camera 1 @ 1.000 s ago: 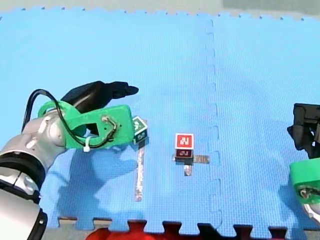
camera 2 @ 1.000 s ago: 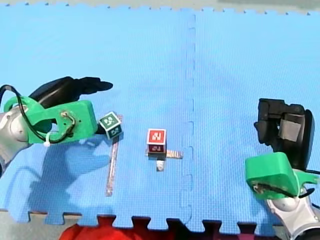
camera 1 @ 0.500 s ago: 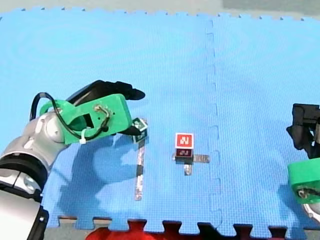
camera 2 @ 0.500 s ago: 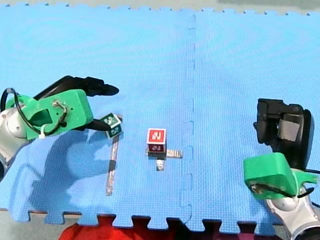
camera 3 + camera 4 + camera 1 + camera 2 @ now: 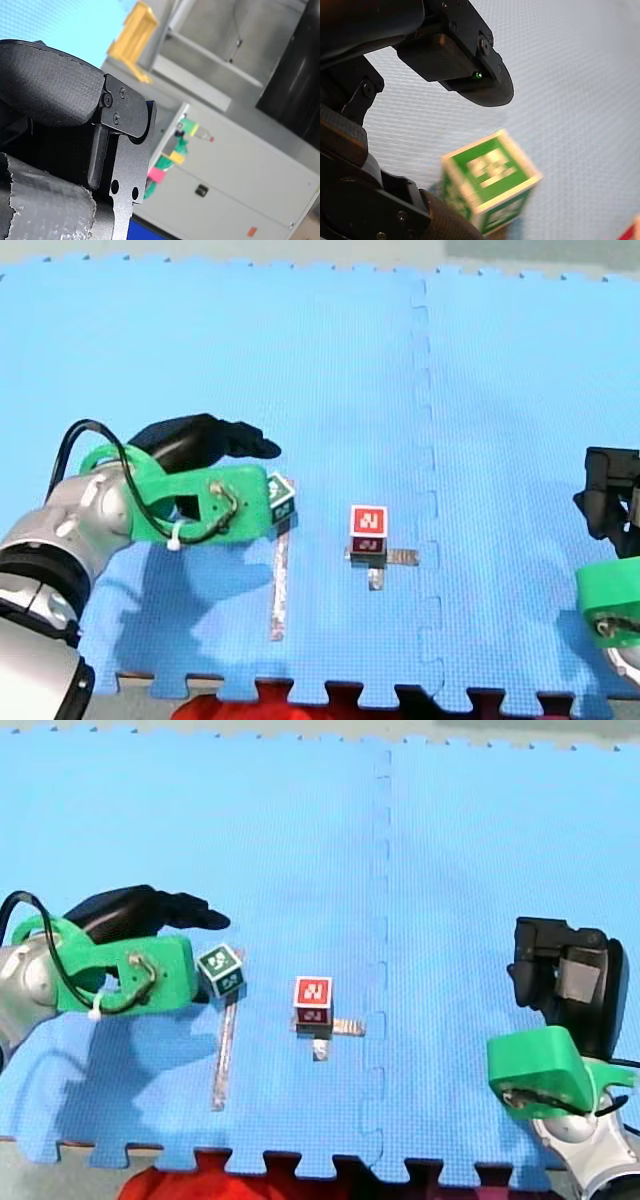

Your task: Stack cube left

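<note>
Fingers (image 5: 479,89) of left hand (image 5: 135,912) apart around tagged green cube (image 5: 222,970); right hand (image 5: 560,982) far right

A blue foam mat (image 5: 300,830) of interlocking tiles is covering the whole work surface, with a toothed seam (image 5: 384,920) running away from the robot a little right of centre and a jagged puzzle edge showing along the near side. A red cube (image 5: 313,1001) is sitting upright on the mat left of the seam, standing on short grey tape strips (image 5: 340,1028) that are sticking out from under it towards the seam and towards the robot. Further left, a long grey tape strip (image 5: 221,1065) is lying on the mat. A green cube (image 5: 222,970) is sitting tilted at the strip's far end.
</note>
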